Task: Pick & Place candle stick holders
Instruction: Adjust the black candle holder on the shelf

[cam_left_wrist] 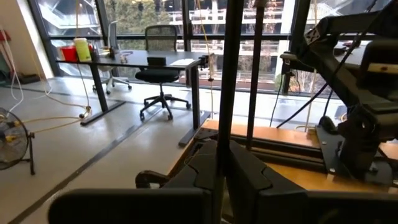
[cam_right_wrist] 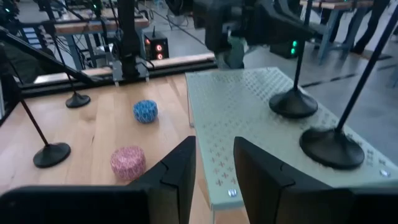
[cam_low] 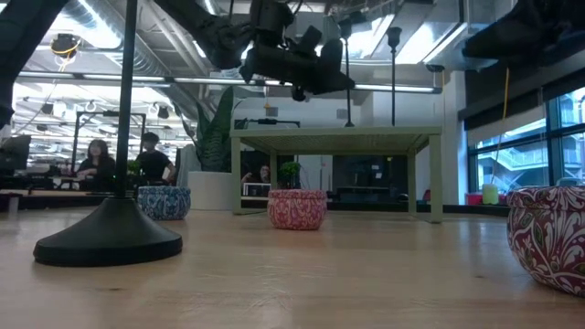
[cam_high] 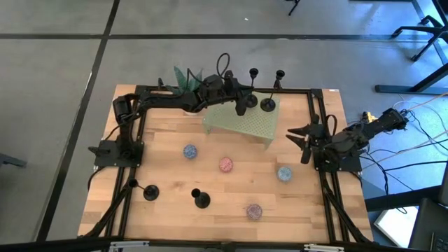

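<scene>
Two black candle stick holders stand by their disc bases on a low green perforated stand at the table's far side. My left gripper is shut on the stem of the left one. The other stands free just to its right. Two more holders stand on the wood near the table's front edge. At the right edge my right gripper is open and holds nothing; its fingers point toward the stand. My left gripper pinches the thin upright stem of the holder between its two fingers. It comes in level from the table's left, and the fingers lie across the stem. The holder stands upright with its disc base on the green stand.
Small patterned tins lie on the wood: blue, pink, a second blue and purple. A green plant stands on the table near the far edge. A black frame runs round the table.
</scene>
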Action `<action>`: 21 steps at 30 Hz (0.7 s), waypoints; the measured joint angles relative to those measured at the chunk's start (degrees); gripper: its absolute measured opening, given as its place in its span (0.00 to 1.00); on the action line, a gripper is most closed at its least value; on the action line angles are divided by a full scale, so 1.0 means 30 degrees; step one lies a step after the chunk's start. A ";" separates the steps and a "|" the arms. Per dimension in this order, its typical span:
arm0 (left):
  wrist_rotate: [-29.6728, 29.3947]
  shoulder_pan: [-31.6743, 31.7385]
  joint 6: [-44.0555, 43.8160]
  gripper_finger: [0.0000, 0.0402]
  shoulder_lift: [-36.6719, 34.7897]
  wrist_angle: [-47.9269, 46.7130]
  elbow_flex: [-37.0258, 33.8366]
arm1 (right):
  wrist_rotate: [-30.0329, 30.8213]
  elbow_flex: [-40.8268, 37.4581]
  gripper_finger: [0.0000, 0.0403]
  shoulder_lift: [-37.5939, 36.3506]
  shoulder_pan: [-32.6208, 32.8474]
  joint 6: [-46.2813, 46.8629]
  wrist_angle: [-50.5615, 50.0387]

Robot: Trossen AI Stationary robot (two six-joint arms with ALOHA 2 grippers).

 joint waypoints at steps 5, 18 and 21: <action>0.0039 0.0113 -0.0313 0.03 0.0219 0.0487 0.0042 | 0.0007 0.0007 0.28 0.0000 -0.0004 -0.0763 0.0479; 0.0983 0.0160 -0.0153 0.05 0.0874 0.0753 0.0036 | 0.0005 0.0007 0.28 0.0000 -0.0012 -0.1732 0.0539; 0.1134 0.0143 -0.0146 0.07 0.0874 0.0744 0.0036 | 0.0000 0.0007 0.28 0.0000 -0.0012 -0.1732 0.0544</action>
